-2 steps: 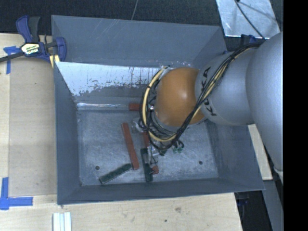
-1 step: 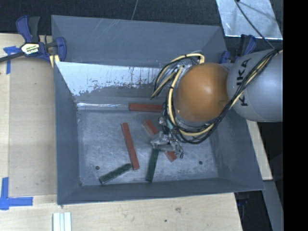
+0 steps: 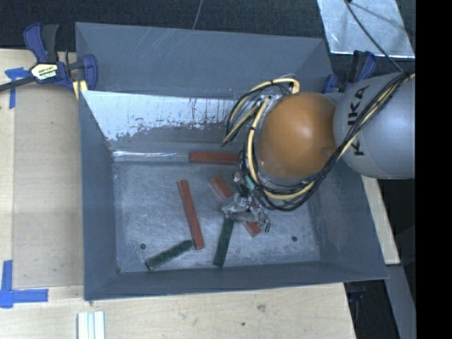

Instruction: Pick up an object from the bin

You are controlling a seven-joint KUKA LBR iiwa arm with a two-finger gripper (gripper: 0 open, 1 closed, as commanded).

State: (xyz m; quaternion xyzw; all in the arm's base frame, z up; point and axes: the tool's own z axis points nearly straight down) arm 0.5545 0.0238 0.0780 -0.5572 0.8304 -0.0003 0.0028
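My gripper [image 3: 245, 209] hangs low near the middle of the bin floor, under the orange dome. Its metal fingertips sit right at the upper end of a dark green bar [image 3: 223, 244] that runs down toward the front wall. A long red-brown bar runs under the fingertips, one end showing up and left of them and the other down and right of them. I cannot make out whether anything sits between the fingers.
A long red-brown bar [image 3: 191, 214] lies tilted left of centre. A second dark green bar [image 3: 169, 255] rests near the front left corner. Another red-brown bar [image 3: 213, 158] lies along the back wall. The arm and dome cover the bin's right side.
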